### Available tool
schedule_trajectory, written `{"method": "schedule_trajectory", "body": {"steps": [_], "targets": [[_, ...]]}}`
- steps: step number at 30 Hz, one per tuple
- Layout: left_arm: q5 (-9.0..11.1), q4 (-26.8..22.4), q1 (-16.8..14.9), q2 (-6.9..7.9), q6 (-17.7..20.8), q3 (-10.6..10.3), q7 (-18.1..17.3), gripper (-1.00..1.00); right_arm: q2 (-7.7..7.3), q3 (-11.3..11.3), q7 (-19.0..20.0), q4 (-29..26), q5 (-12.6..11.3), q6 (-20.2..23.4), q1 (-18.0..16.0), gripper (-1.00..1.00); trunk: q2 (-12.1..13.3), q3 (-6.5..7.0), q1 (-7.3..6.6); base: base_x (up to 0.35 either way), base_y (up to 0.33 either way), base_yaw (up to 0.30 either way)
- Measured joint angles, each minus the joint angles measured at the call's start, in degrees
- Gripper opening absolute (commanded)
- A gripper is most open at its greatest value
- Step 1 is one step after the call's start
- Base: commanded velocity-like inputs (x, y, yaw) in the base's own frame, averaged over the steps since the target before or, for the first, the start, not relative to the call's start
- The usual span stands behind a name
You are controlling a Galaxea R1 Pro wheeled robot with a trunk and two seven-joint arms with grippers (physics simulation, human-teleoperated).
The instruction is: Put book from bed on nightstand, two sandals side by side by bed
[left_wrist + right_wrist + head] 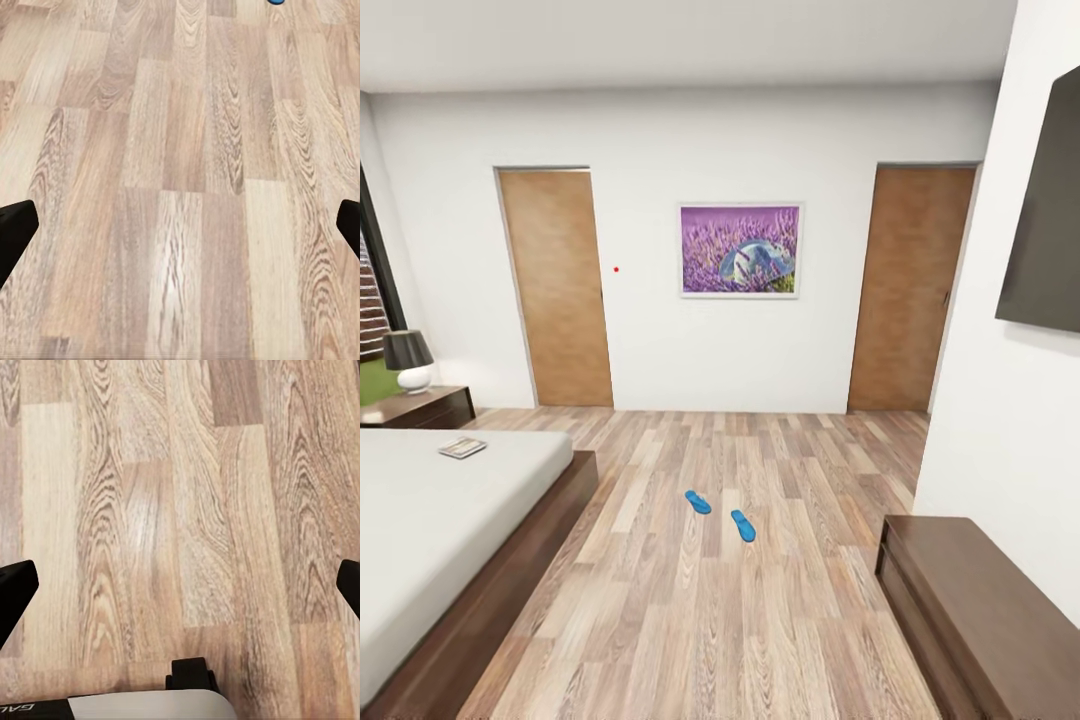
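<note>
Two bright blue sandals lie on the wood floor in the middle of the bedroom, one (698,502) a little left of the other (743,525), set apart and angled. A sliver of blue sandal (277,1) shows at the edge of the left wrist view. The book (462,447) lies flat near the far corner of the bed (430,520), whose pale mattress sits in a dark wood frame at the left. Behind the bed stands the nightstand (430,405). My left gripper (180,232) is open over bare floor. My right gripper (180,589) is open over bare floor too.
A black-shaded lamp (408,360) stands on the nightstand. A long low dark dresser (980,620) runs along the right wall under a dark screen (1045,230). Two wooden doors (557,287) (908,290) and a purple picture (740,250) are on the far wall.
</note>
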Motion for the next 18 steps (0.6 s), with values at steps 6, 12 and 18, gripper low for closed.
{"method": "schedule_trajectory", "body": {"steps": [6, 12, 18], "targets": [[0.0, 0.0, -0.03, 0.0, 0.0, 0.0, 0.0, 1.0, 0.0, 0.04, 0.0, 0.0, 0.0, 0.0, 0.0, 1.0, 0.0, -0.55, 0.0, 0.0, 0.0, 0.0], [0.0, 0.0, 0.0, 0.0, 0.0, 0.0, 0.0, 1.0, 0.0, 0.05, 0.0, 0.08, 0.0, 0.0, 0.0, 1.0, 0.0, -1.09, 0.0, 0.0, 0.0, 0.0], [0.0, 0.0, -0.01, 0.0, 0.0, 0.0, 0.0, 1.0, 0.0, 0.06, 0.0, 0.14, 0.0, 0.01, 0.0, 1.0, 0.0, -1.64, 0.0, 0.0, 0.0, 0.0]]}}
